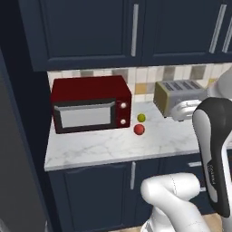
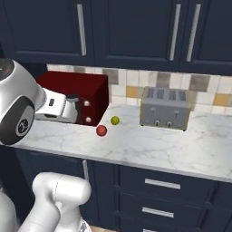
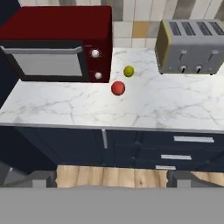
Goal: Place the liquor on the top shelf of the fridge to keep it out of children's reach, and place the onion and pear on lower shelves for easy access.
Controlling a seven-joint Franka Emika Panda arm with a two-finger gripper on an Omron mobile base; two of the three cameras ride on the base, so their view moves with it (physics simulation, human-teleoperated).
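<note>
Judging by shape, the onion [image 3: 118, 88] and pear [image 3: 128, 71] are expected to be light, hard and prone to rolling; each is best pinched across its middle, squarely, so it is not squeezed out. Both are seen as small smooth balls, red and yellow-green, near each other but apart on the veined white marble counter [image 3: 175, 105], between the glossy red microwave [image 3: 57, 43] and the boxy metal toaster [image 3: 192, 43]. The gripper [image 3: 112, 178] is held wide open and empty, well back from the counter, above the wood floor [image 3: 113, 175].
</note>
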